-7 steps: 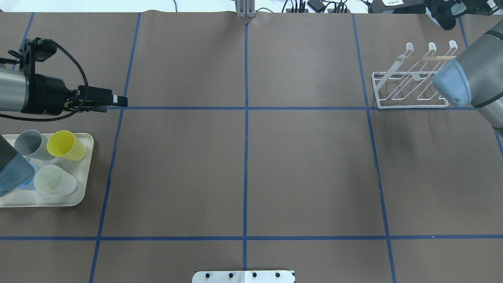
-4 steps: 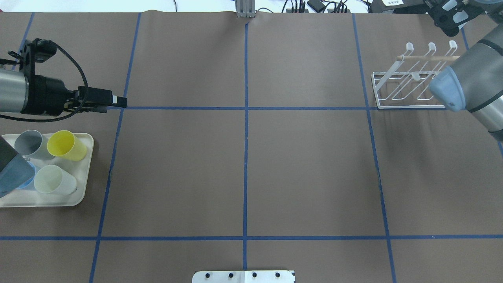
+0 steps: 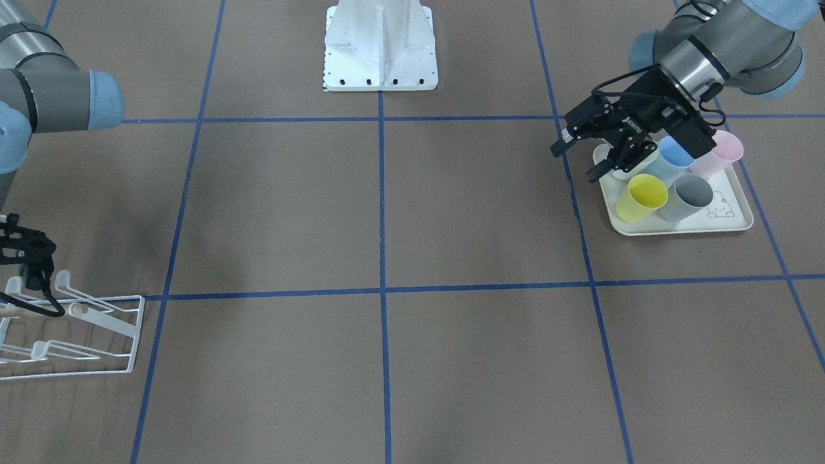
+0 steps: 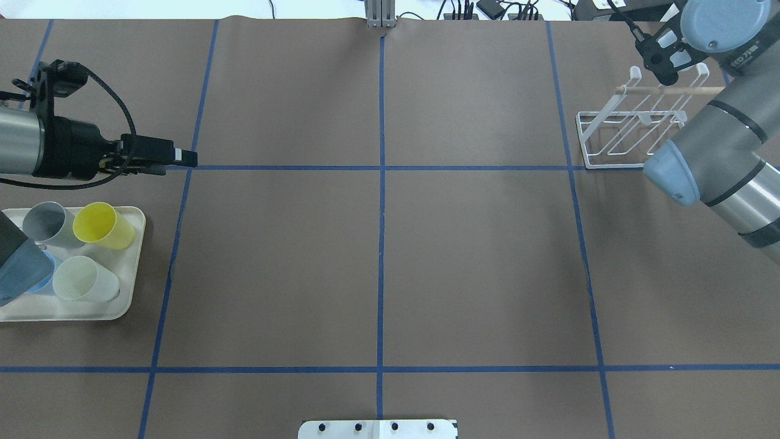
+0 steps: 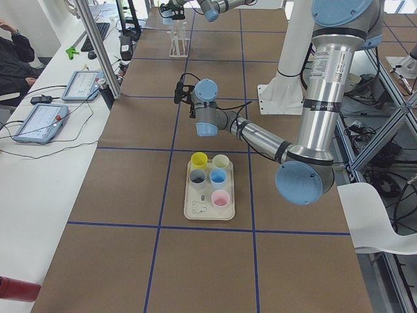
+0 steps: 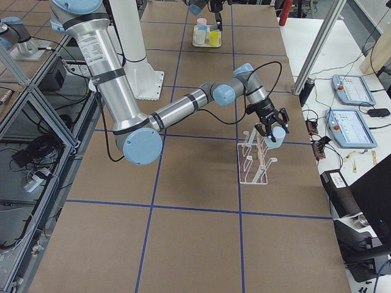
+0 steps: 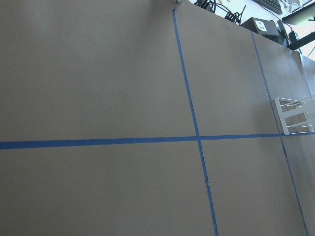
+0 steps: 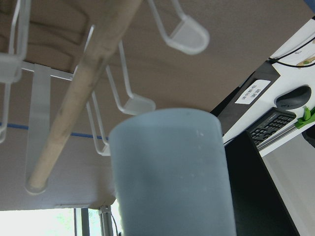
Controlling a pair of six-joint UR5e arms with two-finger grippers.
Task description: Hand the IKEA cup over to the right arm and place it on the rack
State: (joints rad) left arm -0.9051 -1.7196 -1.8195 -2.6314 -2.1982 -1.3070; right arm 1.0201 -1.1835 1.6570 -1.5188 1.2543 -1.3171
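- Fingers (image 3: 599,171) of the left gripper (image 3: 572,164) are spread wide with nothing between them. The front view shows the gap, while the overhead view sees them edge-on as one black bar.
- In the front view that gripper overlaps the tray (image 3: 733,218) and hides part of the cream cup (image 3: 631,166). The overhead view shows it off the tray, above a tape line (image 4: 274,167).
- The right gripper (image 6: 272,130) is clamped on the cup (image 8: 170,172), which is pale blue, with a finger on either side. Only the right-side view shows this grip.
- The right wrist view has the cup filling the lower middle, with the prongs (image 8: 187,37) and dowel (image 8: 93,64) close behind it. Whether the cup touches a prong I cannot tell.
- The overhead view shows the rack (image 4: 612,163) on the table (image 4: 475,256) at far right, with the right arm (image 4: 719,140) crossing its near corner.
- The front view cuts the right gripper off at its edge, above the rack, and the held cup is out of sight.
- On the tray the front view also shows the yellow cup (image 3: 641,196), grey cup (image 3: 691,195), blue cup (image 3: 675,154) and pink cup (image 3: 720,149). In the overhead view the left arm (image 4: 21,271) hides the pink cup and most of the blue cup.
- The left wrist view shows table, crossing tape, the rack's end at the right edge, and cables, a black box and a keyboard at the top right.
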